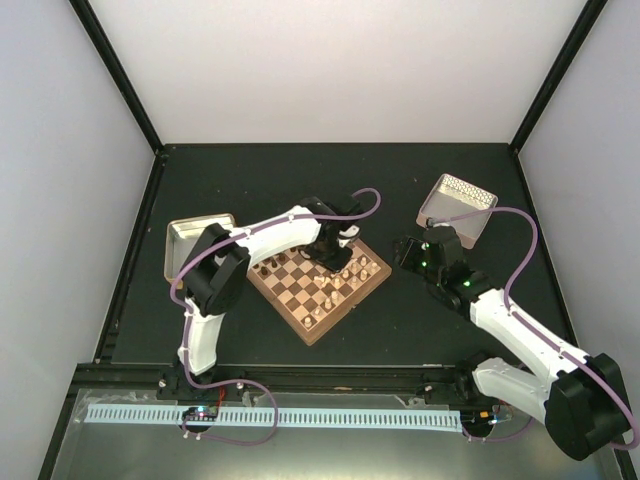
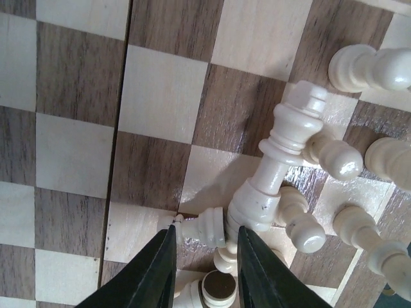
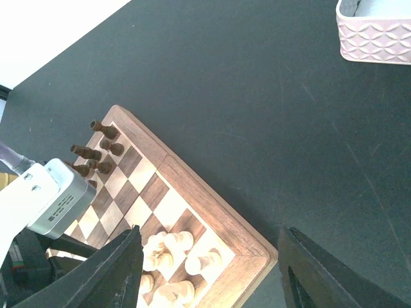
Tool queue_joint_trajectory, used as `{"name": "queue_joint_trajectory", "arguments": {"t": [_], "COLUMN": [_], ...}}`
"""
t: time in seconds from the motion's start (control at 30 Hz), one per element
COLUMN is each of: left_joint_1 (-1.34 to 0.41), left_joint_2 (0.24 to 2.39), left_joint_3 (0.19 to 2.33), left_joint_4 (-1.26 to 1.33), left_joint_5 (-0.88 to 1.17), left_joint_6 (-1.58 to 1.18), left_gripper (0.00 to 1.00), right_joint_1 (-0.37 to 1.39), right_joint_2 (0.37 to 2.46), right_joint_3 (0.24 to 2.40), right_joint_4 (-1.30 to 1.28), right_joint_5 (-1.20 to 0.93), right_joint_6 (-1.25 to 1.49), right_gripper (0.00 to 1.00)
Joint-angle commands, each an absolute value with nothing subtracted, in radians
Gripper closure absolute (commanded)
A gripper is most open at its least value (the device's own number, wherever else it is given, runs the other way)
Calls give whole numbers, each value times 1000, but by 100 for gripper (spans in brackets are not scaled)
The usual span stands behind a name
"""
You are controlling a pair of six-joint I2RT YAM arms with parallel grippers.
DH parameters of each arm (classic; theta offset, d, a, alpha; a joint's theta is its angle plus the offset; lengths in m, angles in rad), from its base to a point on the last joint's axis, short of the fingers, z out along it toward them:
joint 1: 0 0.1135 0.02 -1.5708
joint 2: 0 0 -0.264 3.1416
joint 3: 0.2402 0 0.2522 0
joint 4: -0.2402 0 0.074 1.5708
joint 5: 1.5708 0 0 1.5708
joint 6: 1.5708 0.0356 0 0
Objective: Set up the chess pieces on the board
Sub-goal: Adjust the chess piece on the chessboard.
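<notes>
The board (image 1: 300,315) lies at an angle in the middle of the table. Cream chess pieces (image 1: 347,274) crowd its right side, and dark ones (image 3: 96,154) stand at the far-left edge. My left gripper (image 2: 207,230) hangs low over the cream cluster, open only narrowly. A fallen cream pawn (image 2: 212,226) and a felt-bottomed piece (image 2: 218,289) lie between its fingers (image 2: 157,273). A tall cream king (image 2: 282,151) lies just beyond. My right gripper (image 3: 210,232) is open wide and empty above the board's right corner (image 3: 247,247).
A shallow metal tray (image 1: 198,238) sits left of the board, behind the left arm. A pinkish bin (image 1: 458,205) stands at the back right, and its patterned wall (image 3: 376,38) shows in the right wrist view. Dark tabletop surrounds the board.
</notes>
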State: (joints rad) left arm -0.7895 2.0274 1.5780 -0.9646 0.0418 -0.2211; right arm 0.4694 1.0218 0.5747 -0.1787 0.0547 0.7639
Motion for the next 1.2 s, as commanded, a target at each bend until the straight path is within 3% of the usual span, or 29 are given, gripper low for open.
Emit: {"name": "queue_joint_trajectory", "arguments": {"t": [0.0, 0.87, 1.17], "left_joint_1": [-786, -742, -742], "left_joint_2": [2047, 2066, 1963], "left_joint_3": [1625, 1595, 1601], "left_joint_4": [-957, -983, -951], "left_joint_5": [45, -142, -50], "left_joint_6": [-206, -247, -220], "left_gripper": [71, 80, 77], "right_joint_1": [463, 463, 463], "right_joint_2": [1005, 1008, 1014], "right_joint_3": [561, 558, 558], "right_joint_4": [-144, -139, -136], "right_joint_5": [57, 55, 51], "right_joint_6": [761, 762, 765], "right_gripper": [41, 41, 41]}}
